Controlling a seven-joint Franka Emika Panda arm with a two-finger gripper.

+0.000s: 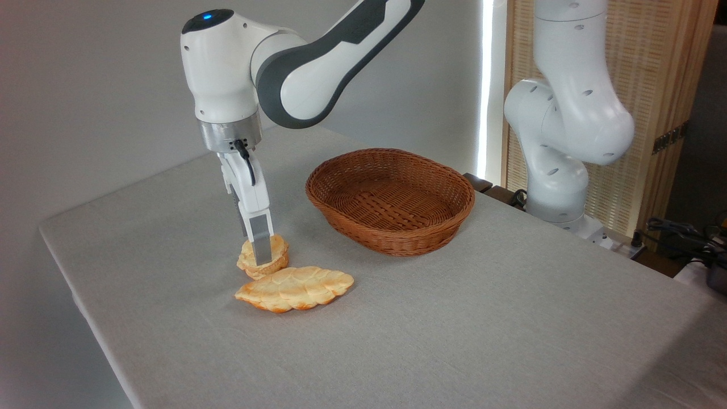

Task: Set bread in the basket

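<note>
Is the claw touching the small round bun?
Touching: the fixed camera shows the claw lowered onto the small round bun, its near finger overlapping the bun's front side.

You're looking at a lab-style test setup: a cloth-covered table [454,318] against a bare grey wall [85,85], the arm's base [559,193] bolted at right, loose cables [681,233] at far right.
</note>
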